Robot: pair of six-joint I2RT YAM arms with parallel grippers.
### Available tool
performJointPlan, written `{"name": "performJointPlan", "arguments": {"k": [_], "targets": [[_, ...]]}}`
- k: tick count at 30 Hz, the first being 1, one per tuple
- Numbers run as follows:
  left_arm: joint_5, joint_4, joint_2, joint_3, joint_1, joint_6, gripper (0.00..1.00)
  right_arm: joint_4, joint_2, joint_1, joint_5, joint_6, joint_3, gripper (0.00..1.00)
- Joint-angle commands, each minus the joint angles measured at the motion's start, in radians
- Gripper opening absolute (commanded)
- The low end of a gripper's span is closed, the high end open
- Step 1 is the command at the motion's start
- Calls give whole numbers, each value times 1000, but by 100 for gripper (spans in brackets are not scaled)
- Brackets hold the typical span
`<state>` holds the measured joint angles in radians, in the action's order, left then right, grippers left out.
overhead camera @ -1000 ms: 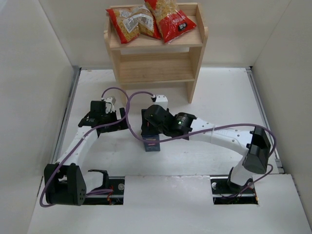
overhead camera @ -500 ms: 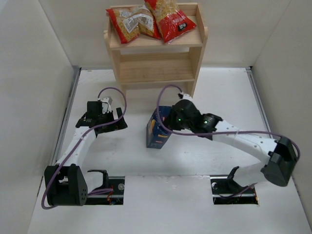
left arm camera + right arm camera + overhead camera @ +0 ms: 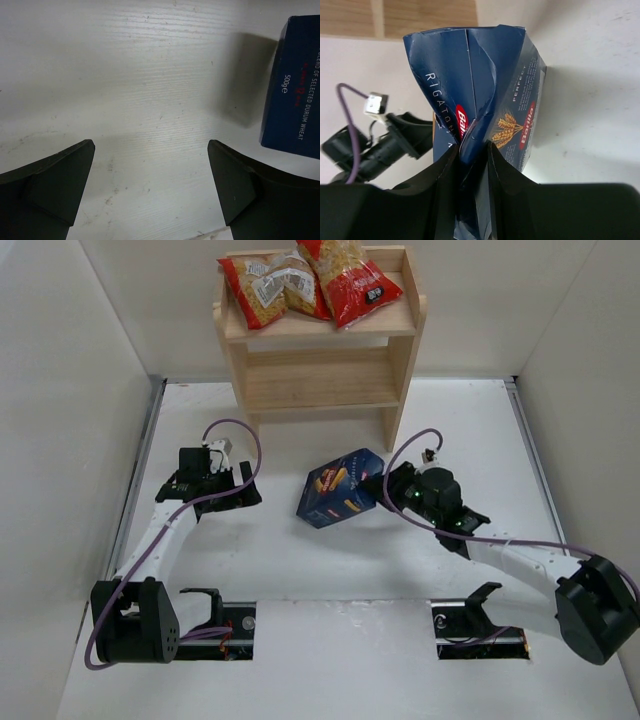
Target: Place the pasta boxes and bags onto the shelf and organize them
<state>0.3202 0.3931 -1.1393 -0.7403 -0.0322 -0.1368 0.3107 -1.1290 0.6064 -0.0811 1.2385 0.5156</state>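
The dark blue pasta box [image 3: 340, 494] hangs tilted over the middle of the table. My right gripper [image 3: 388, 487] is shut on its crumpled end; in the right wrist view the black fingers [image 3: 442, 175] pinch the dented cardboard of the pasta box [image 3: 485, 85]. Two red bags [image 3: 268, 285] [image 3: 352, 278] lie on the top tier of the wooden shelf [image 3: 400, 325] at the back. My left gripper [image 3: 238, 483] stands open left of the box with nothing between its fingers [image 3: 235, 185]. A blue box side [image 3: 292, 90] shows at the right of the left wrist view.
The shelf's lower tier [image 3: 315, 380] holds nothing. White walls [image 3: 70, 390] close in the table [image 3: 470, 430] on three sides. Purple cables [image 3: 235, 430] loop over both arms.
My right gripper closed on the box, tipped it over from upright and carried it to the right and slightly back. The left arm barely moved.
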Motion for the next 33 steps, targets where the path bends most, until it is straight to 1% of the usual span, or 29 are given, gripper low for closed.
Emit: {"name": "performJointPlan", "arguments": {"k": [1,5,8,10,14,17,20,24,26,30,33], "targets": [[10,-5,27,-5,5,17,100,418,67,0,-86,110,43,0],[8,-5,30,-1,10,25,100,527,116,5,-79,136,41,0],[8,-5,29,-1,10,25,100,557,136,6,-51,153,38,0],[8,-5,27,1,10,26,100,593,135,14,-46,160,44,0],[6,-5,26,2,13,29,100,727,88,17,-23,191,93,0],[5,-8,21,2,15,31,100,823,-21,-1,-19,216,171,0],[3,-10,24,-1,12,32,100,933,-182,-18,-48,268,279,0],[3,0,42,-2,24,43,100,1013,-337,-43,-42,325,385,0],[3,3,56,7,35,48,100,1021,-388,-64,-36,328,434,0],[3,4,79,35,51,48,100,975,-465,-96,-34,337,523,0],[3,1,81,44,56,49,100,938,-547,-106,-54,354,621,0]]}}
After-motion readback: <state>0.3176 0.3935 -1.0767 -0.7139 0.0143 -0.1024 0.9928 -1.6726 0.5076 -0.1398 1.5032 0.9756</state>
